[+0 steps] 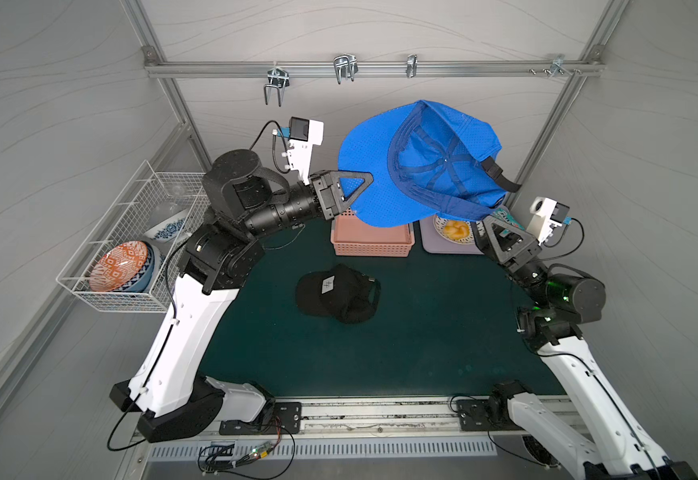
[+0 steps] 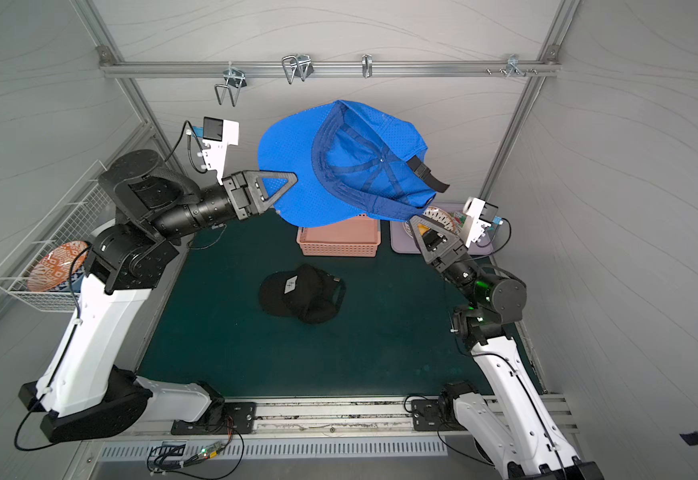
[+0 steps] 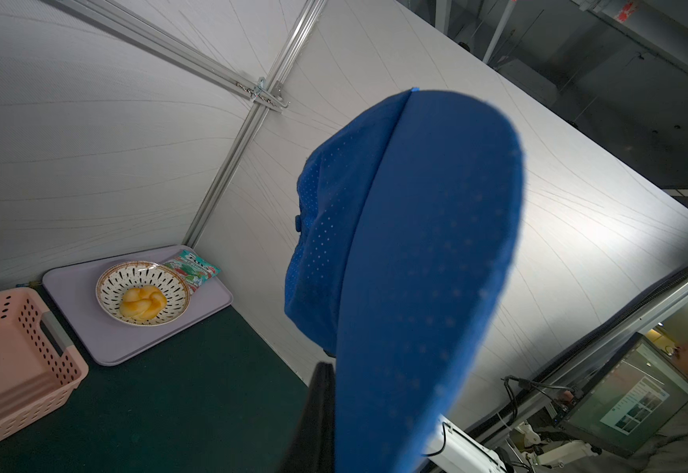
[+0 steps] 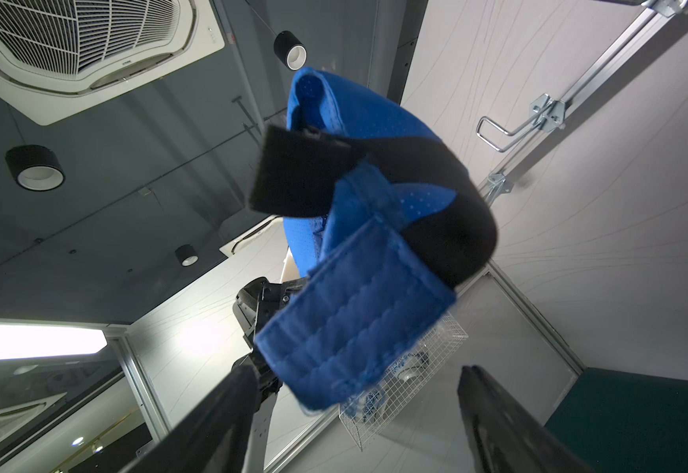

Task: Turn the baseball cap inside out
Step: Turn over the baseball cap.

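My right gripper [image 4: 356, 370] stands with its jaws wide apart and holds nothing. The quilted rear flap [image 4: 354, 327] of the blue cap [image 1: 442, 162] hangs between them, unclamped. My left gripper [image 1: 366, 179] is pinched tight on the brim [image 1: 359, 145] and carries the whole cap in the air above the pink basket [image 1: 370, 245].

I judge the turning not yet begun. The crown opens toward the top camera with its seam tapes showing, and the left wrist view shows the perforated outside bulging outward, top button [image 3: 298, 223] included. What is left is a grip on the rear edge and then pushing the crown through.

On the near side of the basket a black cap [image 1: 339, 293] lies on the green mat [image 1: 422, 353], with bare mat all around it, so there is room to lower. Beside the basket, toward my right arm, the tray [image 1: 428, 245] sits just under that gripper. Beyond the basket the back wall and its hooks [image 1: 344, 68] are close to the cap, so I would work toward myself.
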Controlling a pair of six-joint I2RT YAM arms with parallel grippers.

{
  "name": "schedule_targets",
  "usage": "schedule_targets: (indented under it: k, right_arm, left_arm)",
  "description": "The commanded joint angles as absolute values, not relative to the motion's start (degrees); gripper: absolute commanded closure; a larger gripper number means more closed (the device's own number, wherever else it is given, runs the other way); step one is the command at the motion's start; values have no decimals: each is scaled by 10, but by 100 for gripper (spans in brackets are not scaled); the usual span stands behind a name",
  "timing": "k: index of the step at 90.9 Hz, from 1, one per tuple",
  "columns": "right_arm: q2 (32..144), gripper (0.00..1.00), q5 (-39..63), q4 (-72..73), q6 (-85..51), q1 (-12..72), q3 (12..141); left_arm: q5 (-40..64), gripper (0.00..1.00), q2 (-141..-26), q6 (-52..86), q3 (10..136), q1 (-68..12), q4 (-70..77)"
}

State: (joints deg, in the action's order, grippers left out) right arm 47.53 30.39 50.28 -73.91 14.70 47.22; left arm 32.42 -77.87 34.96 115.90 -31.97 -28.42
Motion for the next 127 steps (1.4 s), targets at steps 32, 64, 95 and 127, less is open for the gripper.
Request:
schedule_targets:
  k: [32,64,95,127]
  right_arm:
    - [481,80,275,559,-780,144,483]
    - [457,100,121,-111,-428,232,642]
    - [604,100,-158,-333,-443,327,741]
    - [704,100,-200,-376,-467,366,739]
  left_arm:
    - [331,100,-750,354,1132,-309,-221]
    - [250,100,-699,188,1023,-327,-203]
    - [4,100,-678,-77,969,-487,-203]
    - [-58,100,-685,-168,960,-553,-212]
